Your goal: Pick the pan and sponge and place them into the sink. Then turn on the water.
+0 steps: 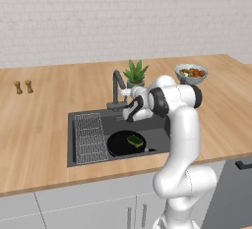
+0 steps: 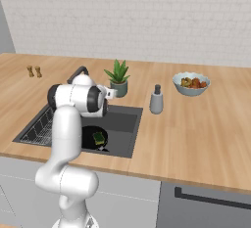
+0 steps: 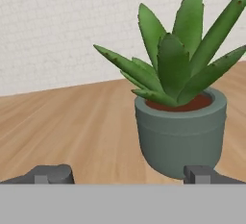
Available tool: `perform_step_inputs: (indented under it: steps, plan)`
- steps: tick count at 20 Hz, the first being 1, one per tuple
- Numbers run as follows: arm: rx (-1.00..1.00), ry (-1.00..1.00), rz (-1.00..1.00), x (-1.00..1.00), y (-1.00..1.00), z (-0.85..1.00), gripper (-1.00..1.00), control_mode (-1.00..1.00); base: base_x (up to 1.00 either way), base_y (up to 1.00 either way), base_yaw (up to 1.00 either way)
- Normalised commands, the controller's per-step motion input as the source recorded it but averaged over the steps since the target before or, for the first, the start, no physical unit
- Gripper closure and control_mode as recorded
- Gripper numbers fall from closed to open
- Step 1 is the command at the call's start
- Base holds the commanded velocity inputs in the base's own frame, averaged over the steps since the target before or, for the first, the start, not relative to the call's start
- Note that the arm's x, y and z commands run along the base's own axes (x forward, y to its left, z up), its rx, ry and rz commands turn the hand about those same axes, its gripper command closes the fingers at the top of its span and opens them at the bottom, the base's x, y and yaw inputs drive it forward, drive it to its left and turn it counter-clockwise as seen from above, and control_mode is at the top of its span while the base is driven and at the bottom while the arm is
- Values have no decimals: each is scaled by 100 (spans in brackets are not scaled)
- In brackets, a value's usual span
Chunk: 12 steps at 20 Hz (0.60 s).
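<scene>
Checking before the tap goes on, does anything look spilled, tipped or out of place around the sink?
Nothing stands out. The sponge lies on the pan inside the sink, the plant and fruit bowl stand upright, and no water is visible.

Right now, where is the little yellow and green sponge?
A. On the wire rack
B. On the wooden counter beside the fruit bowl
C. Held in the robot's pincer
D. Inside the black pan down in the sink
D: the sponge lies inside the black pan, which sits in the sink beside the wire rack.
</scene>
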Motion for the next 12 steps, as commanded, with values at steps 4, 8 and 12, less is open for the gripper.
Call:
perform_step_inputs:
  steps: [4, 8, 12]
  plan:
    - [6, 0, 2, 0, -73, 0, -100, -100, 0, 0, 0]
    - [7, 0, 3, 0, -77, 0, -100, -100, 0, 0, 0]
    - [6, 0, 3, 0, -72, 0, -100, -100, 0, 0, 0]
